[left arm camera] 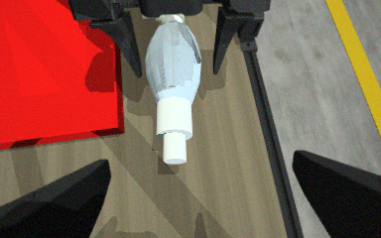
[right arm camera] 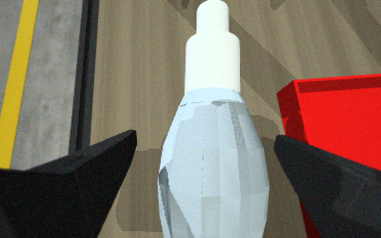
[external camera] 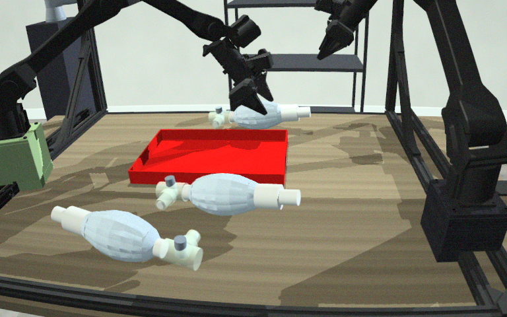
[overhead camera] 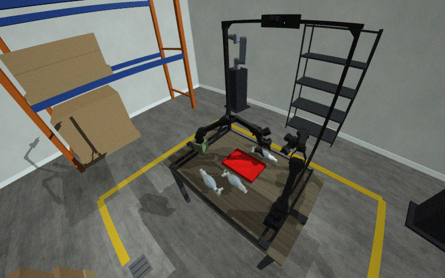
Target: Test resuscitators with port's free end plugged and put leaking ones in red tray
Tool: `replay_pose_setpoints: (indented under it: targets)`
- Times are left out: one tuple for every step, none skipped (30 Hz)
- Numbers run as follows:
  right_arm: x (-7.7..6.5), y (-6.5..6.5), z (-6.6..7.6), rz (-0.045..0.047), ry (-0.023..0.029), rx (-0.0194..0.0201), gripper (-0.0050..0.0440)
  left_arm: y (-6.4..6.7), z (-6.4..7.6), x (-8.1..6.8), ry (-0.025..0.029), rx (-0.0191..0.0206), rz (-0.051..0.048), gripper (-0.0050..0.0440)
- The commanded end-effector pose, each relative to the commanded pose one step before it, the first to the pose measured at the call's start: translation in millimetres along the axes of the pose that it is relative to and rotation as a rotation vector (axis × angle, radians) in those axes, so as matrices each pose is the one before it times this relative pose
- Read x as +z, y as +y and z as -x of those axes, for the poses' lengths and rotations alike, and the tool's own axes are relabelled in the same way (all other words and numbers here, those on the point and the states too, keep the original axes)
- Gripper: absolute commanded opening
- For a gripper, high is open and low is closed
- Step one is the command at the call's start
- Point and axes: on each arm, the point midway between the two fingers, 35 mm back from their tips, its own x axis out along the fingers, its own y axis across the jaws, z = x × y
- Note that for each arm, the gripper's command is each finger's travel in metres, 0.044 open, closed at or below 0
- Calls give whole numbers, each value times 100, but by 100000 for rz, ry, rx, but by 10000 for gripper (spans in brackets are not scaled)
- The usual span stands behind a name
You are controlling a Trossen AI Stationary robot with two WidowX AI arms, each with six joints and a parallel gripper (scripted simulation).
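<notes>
The far resuscitator [overhead camera: 270, 157] [external camera: 274, 119] [left arm camera: 174, 64] [right arm camera: 213, 164] lies on the table behind the red tray [overhead camera: 243, 164] [external camera: 224, 133] [left arm camera: 50, 74] [right arm camera: 342, 119]. My right gripper [external camera: 268, 106] [left arm camera: 177, 74] [right arm camera: 205, 139] is open, its fingers on either side of that bag from above. Contact cannot be told. My left gripper [overhead camera: 284, 151] [external camera: 320, 57] [left arm camera: 201, 164] is open, high beyond the unit's tail end. A second resuscitator [overhead camera: 234, 180] [external camera: 224, 194] lies beside the tray's near wall. A third [overhead camera: 209, 181] [external camera: 119, 235] lies nearer the front edge. Grey caps show on all three valves in the exterior view.
The tray holds nothing. A green block [overhead camera: 200, 146] [external camera: 22, 160] is by the right arm's base. A dark frame rail [external camera: 239, 309] runs along the table's front edge. Another dark rail [left arm camera: 265, 114] [right arm camera: 84, 74] runs beside the far unit. Upright frame posts stand at the sides.
</notes>
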Motion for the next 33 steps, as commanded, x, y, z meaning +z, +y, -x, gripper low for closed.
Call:
replay_pose_setpoints:
  targets:
    - [-2184,-561,-2017,1357,2784,-1922,440,45,-55,-101,301,226,35,440]
    - [0,0,0,0,0,0,440,0,0,0,0,0,0,440]
    - [0,0,0,0,0,0,440,0,0,0,0,0,0,440]
    - [0,0,0,0,0,0,440,0,0,0,0,0,0,440]
    - [0,0,0,0,0,0,440,0,0,0,0,0,0,440]
    - [0,0,0,0,0,0,440,0,0,0,0,0,0,440]
    - [0,0,0,0,0,0,440,0,0,0,0,0,0,440]
    - [0,0,0,0,0,0,440,0,0,0,0,0,0,440]
    - [0,0,0,0,0,0,440,0,0,0,0,0,0,440]
    - [0,0,0,0,0,0,440,0,0,0,0,0,0,440]
    - [0,0,0,0,0,0,440,0,0,0,0,0,0,440]
    - [0,0,0,0,0,0,440,0,0,0,0,0,0,440]
    - [0,0,0,0,0,0,440,0,0,0,0,0,0,440]
    - [-70,72,-7,-129,-481,204,440,-42,56,68,-31,-299,254,440]
    - [0,0,0,0,0,0,440,0,0,0,0,0,0,440]
    - [0,0,0,0,0,0,440,0,0,0,0,0,0,440]
    - [0,0,0,0,0,0,440,0,0,0,0,0,0,440]
    - [0,0,0,0,0,0,440,0,0,0,0,0,0,440]
    - [0,0,0,0,0,0,440,0,0,0,0,0,0,440]
    - [0,0,0,0,0,0,440,0,0,0,0,0,0,440]
    - [0,0,0,0,0,0,440,0,0,0,0,0,0,440]
    - [0,0,0,0,0,0,440,0,0,0,0,0,0,440]
    - [0,0,0,0,0,0,440,0,0,0,0,0,0,440]
    - [0,0,0,0,0,0,440,0,0,0,0,0,0,440]
    - [0,0,0,0,0,0,440,0,0,0,0,0,0,440]
    - [0,0,0,0,0,0,440,0,0,0,0,0,0,440]
    - [0,0,0,0,0,0,440,0,0,0,0,0,0,440]
    - [0,0,0,0,0,0,440,0,0,0,0,0,0,440]
    - [0,0,0,0,0,0,440,0,0,0,0,0,0,440]
    - [0,0,0,0,0,0,440,0,0,0,0,0,0,440]
    - [134,28,135,70,-80,174,0,4,45,68,-205,-95,70,440]
    - [0,0,0,0,0,0,0,0,0,0,0,0,0,440]
    - [0,0,0,0,0,0,0,0,0,0,0,0,0,440]
